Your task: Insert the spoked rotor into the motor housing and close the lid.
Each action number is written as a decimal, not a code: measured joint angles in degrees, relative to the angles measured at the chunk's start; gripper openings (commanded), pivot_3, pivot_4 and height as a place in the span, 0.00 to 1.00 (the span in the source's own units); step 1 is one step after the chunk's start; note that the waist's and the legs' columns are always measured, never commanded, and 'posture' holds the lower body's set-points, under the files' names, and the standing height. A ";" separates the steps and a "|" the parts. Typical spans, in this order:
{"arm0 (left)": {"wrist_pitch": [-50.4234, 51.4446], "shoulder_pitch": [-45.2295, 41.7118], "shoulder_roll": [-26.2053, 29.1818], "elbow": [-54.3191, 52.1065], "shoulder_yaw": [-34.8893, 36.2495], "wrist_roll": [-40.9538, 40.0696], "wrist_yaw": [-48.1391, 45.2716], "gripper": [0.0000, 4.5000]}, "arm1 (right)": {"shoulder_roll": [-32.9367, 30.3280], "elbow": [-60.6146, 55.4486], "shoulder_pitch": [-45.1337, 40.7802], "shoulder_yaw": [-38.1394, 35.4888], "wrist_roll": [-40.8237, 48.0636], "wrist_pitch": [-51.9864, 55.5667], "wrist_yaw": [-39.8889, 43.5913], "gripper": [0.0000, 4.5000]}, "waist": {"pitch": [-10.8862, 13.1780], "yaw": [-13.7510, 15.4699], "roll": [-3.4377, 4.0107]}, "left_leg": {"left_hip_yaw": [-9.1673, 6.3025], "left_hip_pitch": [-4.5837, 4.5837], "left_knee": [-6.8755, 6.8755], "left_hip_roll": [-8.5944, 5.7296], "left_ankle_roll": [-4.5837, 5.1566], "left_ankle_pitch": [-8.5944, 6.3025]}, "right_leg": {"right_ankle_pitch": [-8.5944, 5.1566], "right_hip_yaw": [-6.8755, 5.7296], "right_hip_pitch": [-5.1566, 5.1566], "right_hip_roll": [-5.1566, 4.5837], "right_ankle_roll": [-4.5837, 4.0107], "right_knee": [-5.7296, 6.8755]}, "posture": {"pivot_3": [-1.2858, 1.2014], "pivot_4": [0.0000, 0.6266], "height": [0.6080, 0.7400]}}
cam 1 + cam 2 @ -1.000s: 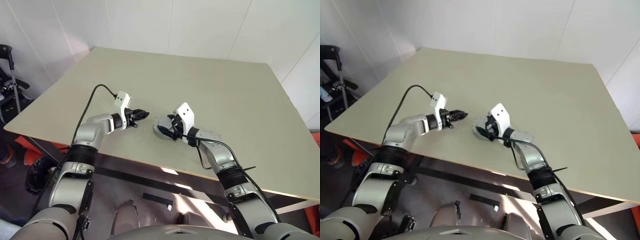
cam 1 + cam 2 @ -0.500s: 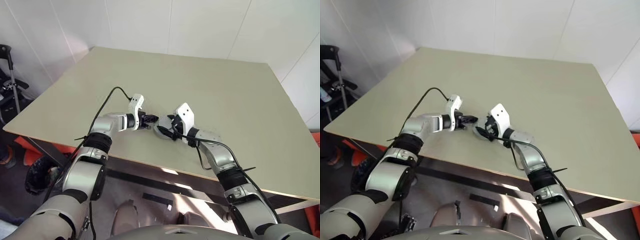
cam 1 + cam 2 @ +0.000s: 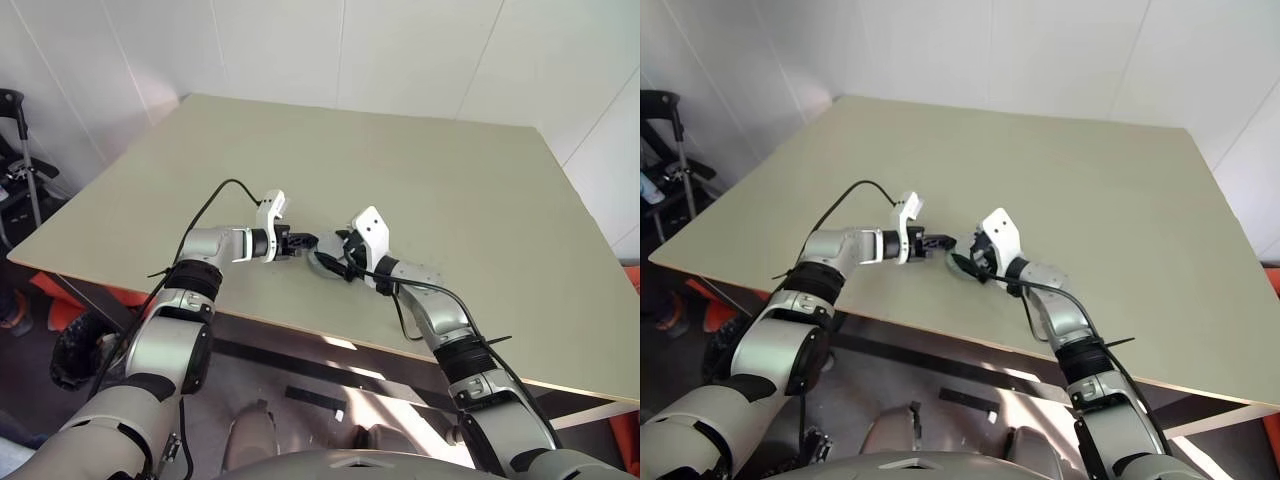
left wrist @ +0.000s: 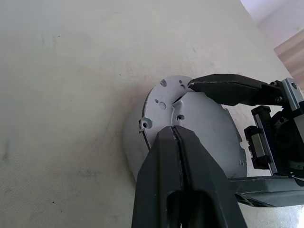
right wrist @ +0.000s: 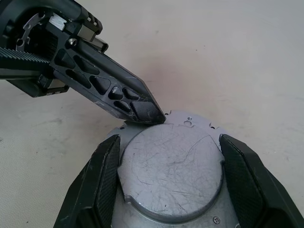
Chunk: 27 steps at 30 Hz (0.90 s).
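Near the front edge of the bench (image 3: 480, 190), roughly at its middle, I see the motor housing (image 5: 172, 173) lying flat side up: a round silvery metal body with a raised, scratched disc face and a flange with small holes round it. From what I can see of it I cannot tell whether the rotor is inside.

My right gripper (image 5: 171, 156) straddles the housing, one black finger against each side of the raised disc, spread wide and gripping it. In the head view that gripper (image 3: 338, 257) sits low over the part, its white wrist block tilted up behind it.

My left gripper (image 4: 175, 130) comes in from the opposite side, its two fingers (image 4: 190, 156) pressed flat together with nothing between them. Their joined tip rests on the flange right at the edge of the raised disc, beside a small notch there. In the right wrist view I see the same tip (image 5: 154, 115) touching the rim of the housing, between my right fingers. In the head view the two grippers meet tip to tip over the part, the left gripper (image 3: 300, 241) pointing towards the right one.

A dark folded frame (image 3: 20, 150) stands off the bench's left side.
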 measured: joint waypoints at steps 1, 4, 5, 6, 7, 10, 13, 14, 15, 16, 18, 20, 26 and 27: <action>0.03 0.00 0.04 0.00 0.00 0.01 0.00 0.01 | 0.05 -0.15 -0.01 0.00 0.02 0.32 -0.13 0.71 | 0.00 0.00 0.00 | 0.00 0.01 -0.03 -0.01 0.00 0.00 | 0.00 0.00 0.00 0.00 0.00 0.00 | 0.52 0.00 1.00; 0.03 0.00 0.19 0.02 0.02 0.01 0.01 0.00 | 0.13 -0.44 -0.05 -0.08 0.37 1.17 -0.28 0.79 | 0.01 0.00 -0.01 | 0.00 0.03 -0.10 -0.01 0.00 0.00 | -0.01 0.00 0.00 0.00 0.01 -0.01 | 0.52 0.00 1.00; 0.02 0.00 0.25 0.02 0.02 0.01 0.03 0.00 | 0.13 -0.57 -0.07 -0.11 0.49 1.42 -0.28 0.88 | 0.01 0.02 -0.01 | 0.00 0.03 -0.12 -0.02 0.00 0.00 | -0.01 0.00 -0.01 0.00 0.01 -0.02 | 0.52 0.00 1.00; 0.02 0.00 0.31 0.04 0.02 0.07 0.12 0.00 | 0.12 -0.64 -0.08 -0.26 0.58 1.56 -0.31 0.93 | 0.01 0.02 -0.01 | 0.00 0.02 -0.14 -0.02 0.00 0.00 | -0.01 0.00 -0.01 0.00 0.01 -0.03 | 0.52 0.00 1.00; 0.01 0.00 0.37 0.06 0.05 0.08 0.17 0.00 | 0.04 -0.69 -0.08 -0.66 0.76 1.78 -0.24 0.99 | 0.01 0.02 -0.01 | 0.00 0.02 -0.15 -0.03 0.00 0.00 | -0.01 0.00 -0.02 0.00 0.01 -0.05 | 0.52 0.00 1.00; -0.13 0.00 0.54 0.06 0.19 0.06 0.23 0.00 | -0.34 -1.27 0.04 -1.01 0.87 2.40 0.36 0.99 | 0.01 -0.02 -0.01 | 0.01 0.02 -0.24 -0.03 0.00 0.00 | -0.01 0.00 -0.04 0.00 0.00 -0.12 | 0.52 0.00 1.00; -0.21 0.00 0.77 0.06 0.45 0.02 0.36 0.00 | -0.19 -1.86 0.22 -0.95 0.86 2.59 0.42 0.99 | 0.01 -0.04 -0.01 | 0.05 0.02 -0.35 -0.03 -0.01 0.01 | -0.02 0.00 -0.09 0.01 0.01 -0.16 | 0.52 0.00 1.00; -0.22 0.00 0.86 0.06 0.52 0.02 0.42 0.00 | -0.16 -1.93 0.22 -0.95 0.88 2.65 0.42 0.99 | 0.01 -0.05 -0.01 | 0.06 0.02 -0.37 -0.03 -0.01 0.01 | -0.02 0.00 -0.11 0.01 0.01 -0.16 | 0.52 0.00 1.00; -0.25 0.00 1.04 0.07 0.60 0.03 0.46 0.00 | -0.15 -2.17 0.22 -1.00 1.03 2.85 0.45 0.99 | 0.01 -0.05 -0.01 | 0.07 0.01 -0.39 -0.03 -0.01 0.01 | -0.02 0.00 -0.13 0.01 0.01 -0.16 | 0.52 0.00 1.00; -0.26 0.00 1.17 0.13 0.68 0.03 0.47 0.00 | -0.12 -2.38 0.23 -1.08 1.30 3.11 0.47 0.99 | 0.01 -0.05 -0.01 | 0.08 0.01 -0.41 -0.04 -0.01 0.01 | -0.02 0.00 -0.14 0.01 0.01 -0.16 | 0.52 0.00 1.00; -0.25 0.00 1.51 0.31 0.94 0.03 0.49 0.00 | 0.06 -3.08 0.23 -1.46 2.18 4.30 0.48 0.99 | 0.06 -0.04 -0.01 | 0.08 0.00 -0.44 -0.04 -0.01 0.01 | -0.02 0.00 -0.17 0.01 0.01 -0.17 | 0.52 0.00 1.00; -0.17 0.00 1.59 0.43 1.12 -0.04 0.43 0.00 | 0.43 -3.69 0.23 -2.33 3.50 5.85 0.45 0.99 | 0.10 -0.02 -0.01 | 0.08 -0.08 -0.45 -0.04 -0.01 0.01 | -0.02 0.00 -0.25 0.01 0.01 -0.18 | 0.52 0.00 1.00; 1.18 0.00 1.76 0.16 1.30 -0.56 -0.58 0.00 | 1.00 -6.27 -1.66 -5.76 6.49 9.59 -0.93 0.99 | 0.11 0.01 0.00 | 0.10 -0.40 -0.46 -0.05 -0.10 0.07 | -0.01 0.00 -0.63 0.01 0.00 -0.15 | 0.52 0.00 1.00; 1.40 0.00 1.76 0.05 1.30 -0.58 -0.71 0.00 | 0.98 -7.13 -1.86 -6.01 6.54 9.91 -0.97 0.99 | 0.11 0.06 0.00 | 0.10 -0.41 -0.49 -0.05 -0.11 0.08 | -0.02 -0.02 -0.63 0.01 0.00 -0.15 | 0.52 0.00 1.00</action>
